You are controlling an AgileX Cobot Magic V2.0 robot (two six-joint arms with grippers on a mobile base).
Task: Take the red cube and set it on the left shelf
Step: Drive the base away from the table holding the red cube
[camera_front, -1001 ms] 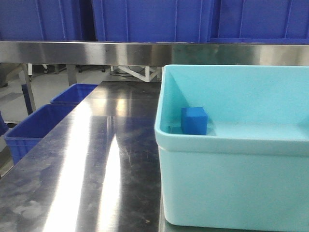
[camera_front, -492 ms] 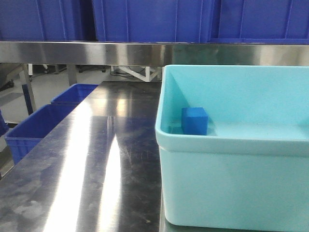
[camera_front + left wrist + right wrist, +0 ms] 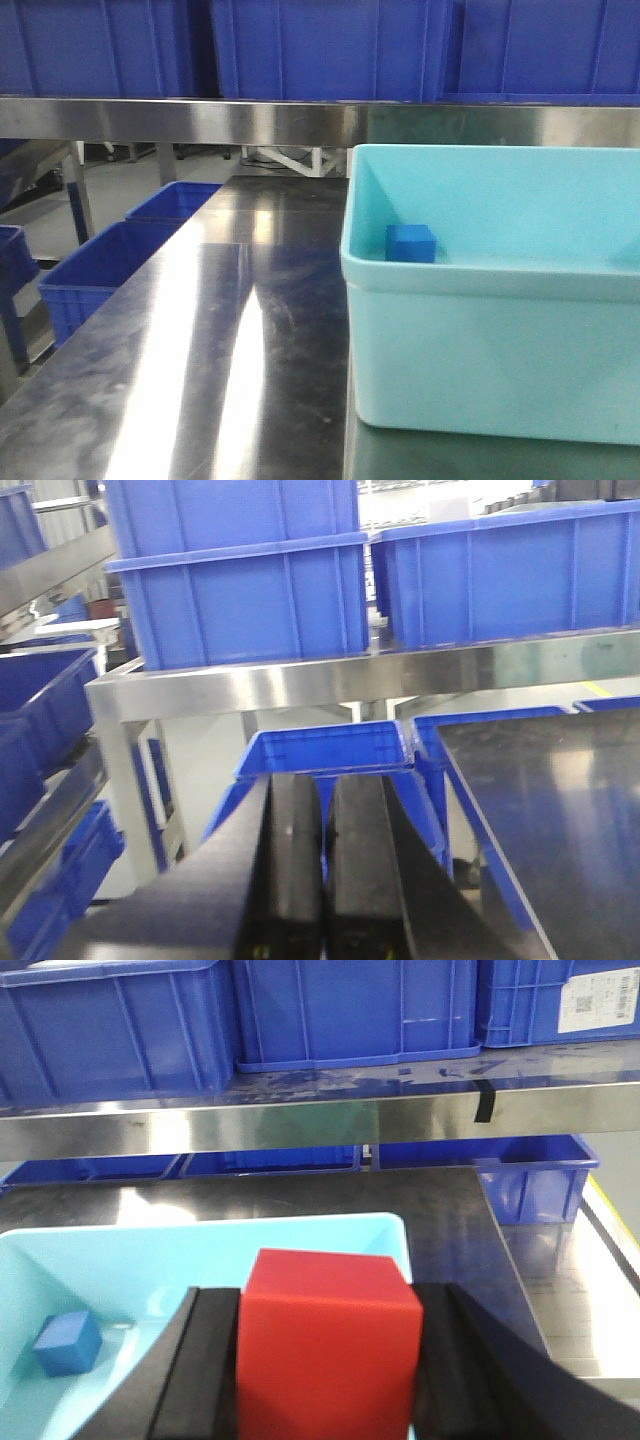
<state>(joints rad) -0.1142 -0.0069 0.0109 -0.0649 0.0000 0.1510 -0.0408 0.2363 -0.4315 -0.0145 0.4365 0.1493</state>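
Right, the red cube (image 3: 328, 1310) is out of the teal bin (image 3: 200, 1228) and clamped in the right claw (image 3: 325, 1390). Fingers sit flush on both side faces, open only to cube width. It hangs above the bin's near right corner, clear of the rim.

The blue cube (image 3: 67, 1344) is on the bin floor, well apart from the claw. The bin stands on the steel desk (image 3: 240, 330).

Left claw (image 3: 325, 870): fingers almost together, only a thin slit, nothing in it. It points past the desk's left edge at the floor crates (image 3: 330, 750).

Change: in the front view, over the last second, bin, blue cube (image 3: 411, 243) and floor crates have all slid right, and the steel rail of the left shelf (image 3: 200, 120) sits a bit lower. They moved together, so I read it as the camera or base shifting left, not the objects.

So the pick looks done and the carry is under way. The cube isn't on the shelf yet. The blue crates (image 3: 320, 50) crowd the rail, so a free spot needs finding.
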